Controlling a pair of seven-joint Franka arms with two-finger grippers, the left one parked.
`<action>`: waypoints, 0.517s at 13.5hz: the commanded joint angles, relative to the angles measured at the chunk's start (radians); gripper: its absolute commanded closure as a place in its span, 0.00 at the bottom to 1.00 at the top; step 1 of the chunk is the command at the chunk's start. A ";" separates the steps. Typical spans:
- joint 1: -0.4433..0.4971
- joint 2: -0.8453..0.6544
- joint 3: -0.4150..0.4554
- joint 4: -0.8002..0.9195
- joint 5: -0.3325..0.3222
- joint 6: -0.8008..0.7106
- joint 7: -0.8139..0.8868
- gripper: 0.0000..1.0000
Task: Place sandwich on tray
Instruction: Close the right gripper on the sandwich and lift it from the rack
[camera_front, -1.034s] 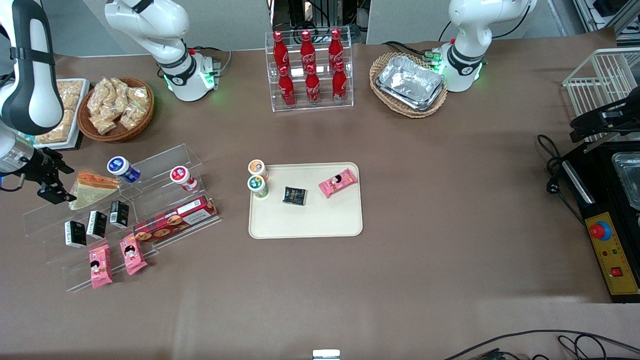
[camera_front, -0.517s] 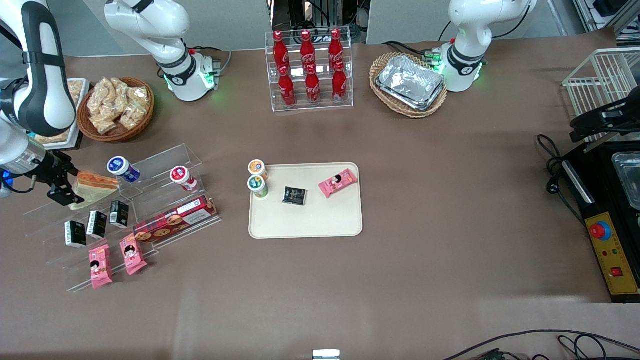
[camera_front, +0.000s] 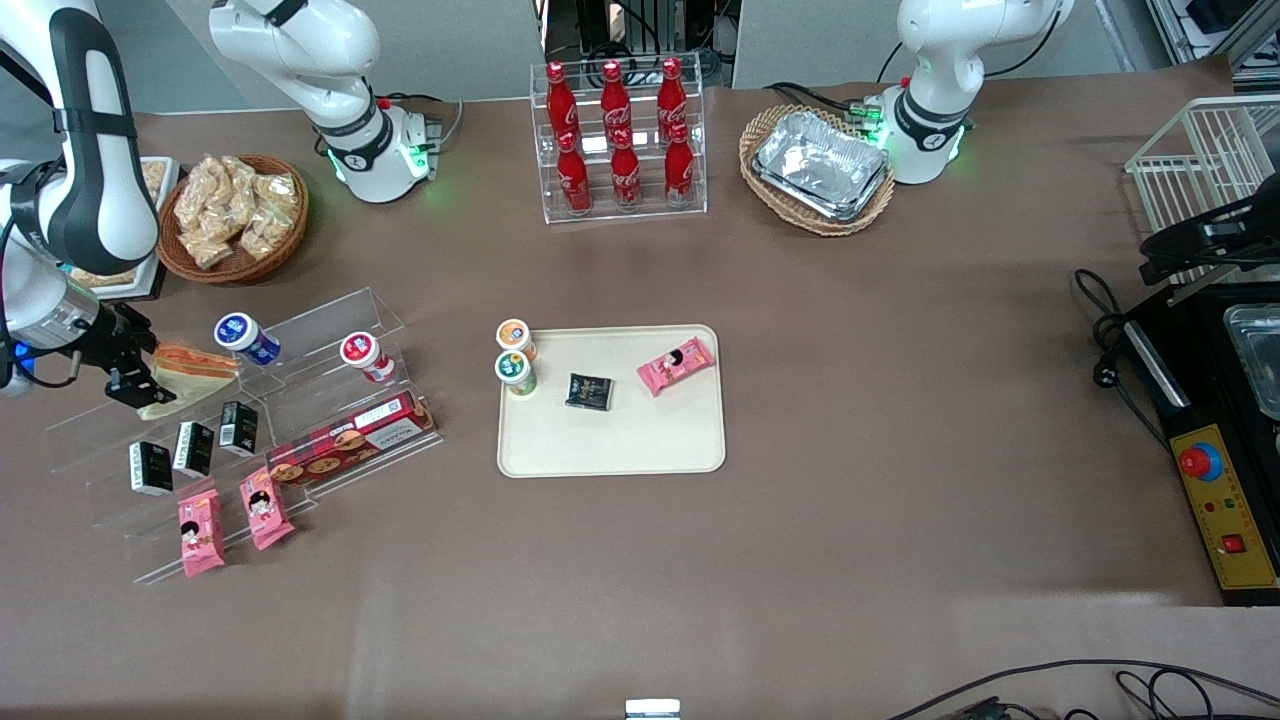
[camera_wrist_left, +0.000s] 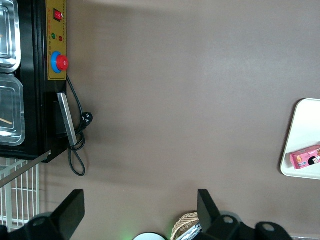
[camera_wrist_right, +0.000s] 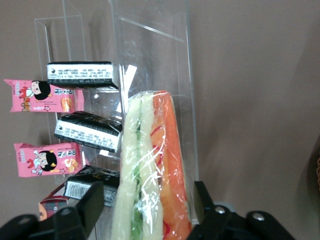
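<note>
Straddling the sandwich (camera_wrist_right: 150, 165) on its clear shelf (camera_front: 330, 320), the open end effector (camera_wrist_right: 147, 210) grips nothing; closing hard could crush the bread or slip on wrap.

The right arm's black two-finger gripper (camera_front: 140, 372) is low at the working arm's end of the table, wrist pointing nearly straight down, with both fingers (camera_wrist_right: 92, 205) spread wide apart.

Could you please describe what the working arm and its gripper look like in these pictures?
The working arm has glossy white shells with black joint bands, a metallic silver wrist section and a thin dark cable looping by it. Its gripper, at the sandwich on the clear acrylic shelf, is matte black with two blocky fingers.
</note>
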 joint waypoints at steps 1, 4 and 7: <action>0.005 -0.003 -0.003 -0.015 -0.016 0.026 0.009 0.27; 0.014 -0.003 -0.003 -0.015 -0.026 0.025 0.008 0.59; 0.026 -0.011 -0.005 -0.011 -0.030 0.020 0.017 0.84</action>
